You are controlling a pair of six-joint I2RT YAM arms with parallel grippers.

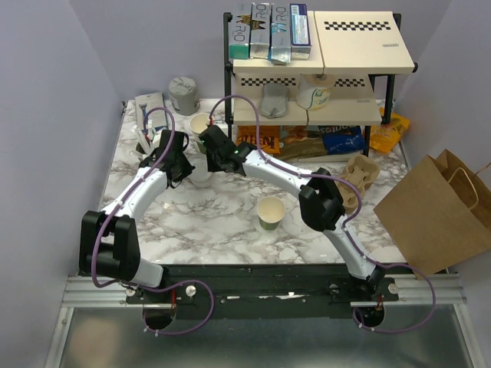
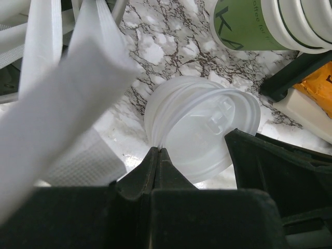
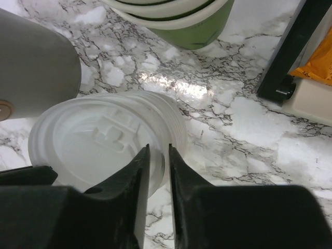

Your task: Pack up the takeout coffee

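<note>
Beyond the paper cup [image 1: 270,212], right hand [image 3: 158,150] astride a lid [image 3: 98,135], grip unclear; left hand [image 2: 158,153] clenched

A white marble-patterned table [image 1: 230,222] with dark veining fills the middle of the overhead view, boxed in by plain pale lavender walls [image 1: 46,115] on the left, back and right. At the back right stands a black-framed shelf unit [image 1: 307,77] with cream boards edged in a checker pattern. Along the table's near edge runs a dark strip and a metal rail [image 1: 253,295]. Light is even and soft, with a bright glare patch on the marble.
</note>
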